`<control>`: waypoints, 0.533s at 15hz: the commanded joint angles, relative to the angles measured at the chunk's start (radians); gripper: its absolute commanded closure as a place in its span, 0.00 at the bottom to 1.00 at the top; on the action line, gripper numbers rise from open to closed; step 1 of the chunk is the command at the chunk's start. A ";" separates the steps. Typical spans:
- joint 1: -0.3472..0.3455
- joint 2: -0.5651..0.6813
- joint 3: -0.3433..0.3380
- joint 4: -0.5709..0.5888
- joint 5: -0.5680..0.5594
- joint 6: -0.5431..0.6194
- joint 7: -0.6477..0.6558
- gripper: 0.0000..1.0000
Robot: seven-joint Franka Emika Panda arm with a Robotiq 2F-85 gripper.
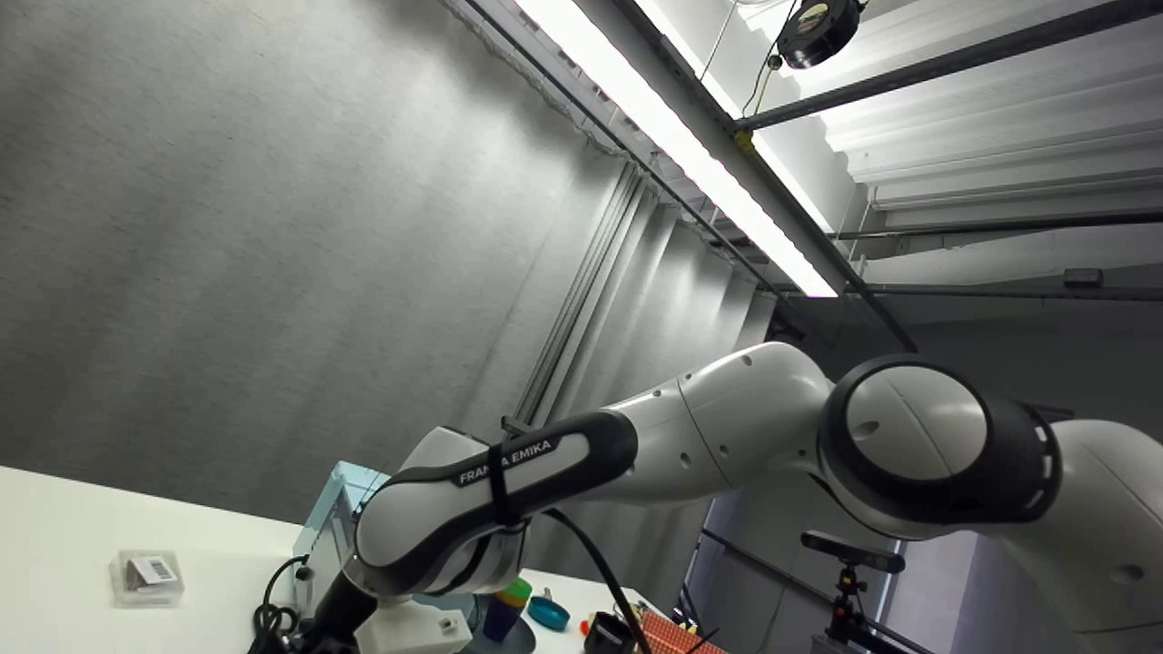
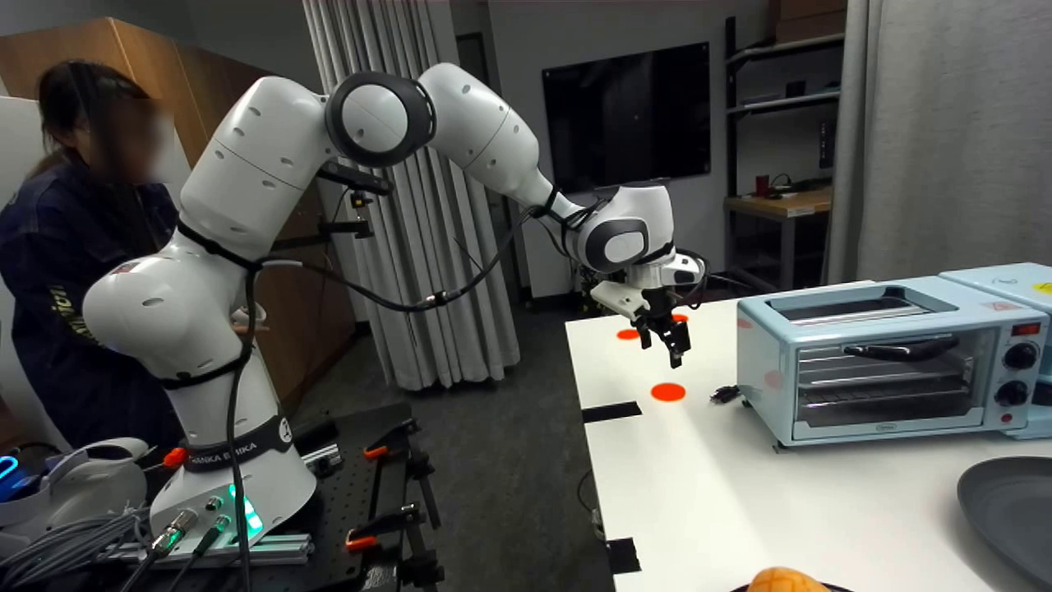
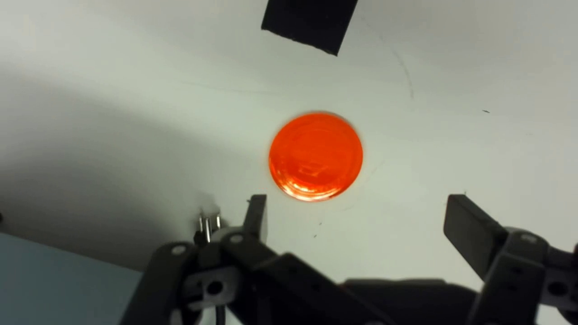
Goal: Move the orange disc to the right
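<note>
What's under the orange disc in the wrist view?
White tabletop shows all around the orange disc; the patch directly beneath is covered, so can't tell.

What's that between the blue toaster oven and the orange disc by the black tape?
A black plug lies between the disc and the oven in an exterior view; the wrist view shows its metal prongs.
</note>
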 commanded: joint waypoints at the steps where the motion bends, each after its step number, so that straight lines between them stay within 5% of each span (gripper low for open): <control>1: 0.005 0.053 -0.015 0.061 0.026 -0.003 0.036 0.00; 8: 0.000 0.046 -0.007 0.038 0.030 -0.002 0.018 0.00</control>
